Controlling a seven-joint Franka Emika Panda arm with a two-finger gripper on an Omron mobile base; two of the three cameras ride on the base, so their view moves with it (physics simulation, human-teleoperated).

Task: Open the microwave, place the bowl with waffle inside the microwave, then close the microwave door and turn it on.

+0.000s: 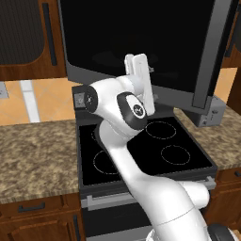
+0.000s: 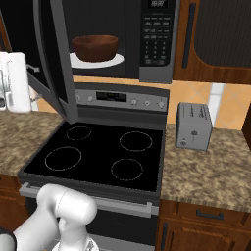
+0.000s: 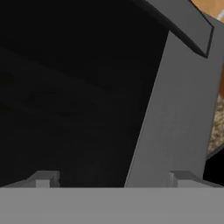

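The arm (image 1: 141, 179) is glossy white, built of thick rounded segments that swell at each joint — smooth, with no cables showing. A dark oval cap (image 1: 133, 109) with a small pale mark covers 1 joint; a second dark round face (image 1: 88, 100) sits on the neighbouring joint. The upper link (image 1: 141, 75) is a flatter white block. The gripper (image 3: 116, 179) ends in 2 small grey, blocky finger tips (image 3: 43, 179).

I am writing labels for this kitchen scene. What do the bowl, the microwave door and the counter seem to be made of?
The bowl: probably wood, dark brown with a soft sheen.
The microwave door: seemingly dark glass, glossy black, in a matte grey frame that looks like metal.
The counter: looks like granite or similar stone, with a speckled brown and beige pattern.
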